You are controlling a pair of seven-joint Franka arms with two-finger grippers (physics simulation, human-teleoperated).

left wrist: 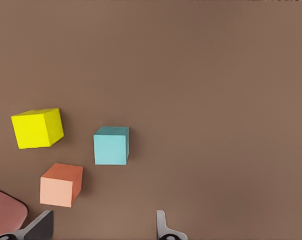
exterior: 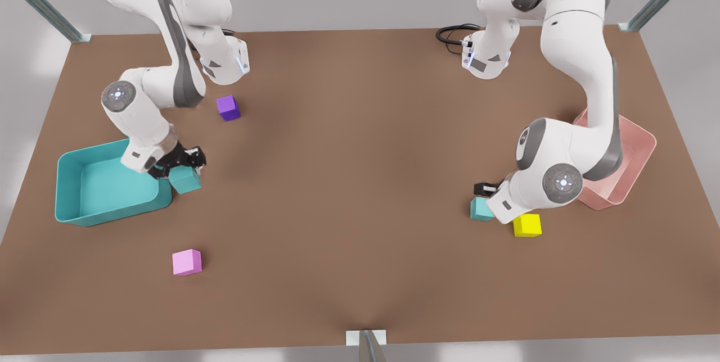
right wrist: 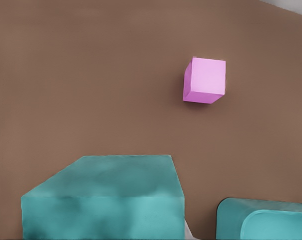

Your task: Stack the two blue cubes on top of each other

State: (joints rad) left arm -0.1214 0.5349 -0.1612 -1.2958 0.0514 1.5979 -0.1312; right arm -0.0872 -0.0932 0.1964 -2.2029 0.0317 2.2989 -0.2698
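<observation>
My right gripper, at the front view's left, sits low over a small matte teal cube right beside the large teal open bin. In the right wrist view that cube looms right up against the camera, so I judge it is between the fingers, though I cannot tell whether they are pinching it or spread around it. My left gripper, at the front view's right, hovers just over the second small matte teal cube; in the left wrist view its fingertips stand spread apart, with that cube resting on the brown table ahead of them, not yet between them.

Both cubes look rigid and light, with plain flat faces, so I would grip across two opposite side faces, centred, to keep each level for stacking. The matte finish should not slip much.

Around the second cube lie a yellow cube, just beside it, and a salmon-orange cube, with a pink open bin beyond. Farther off sit a purple cube and a pink cube.
</observation>
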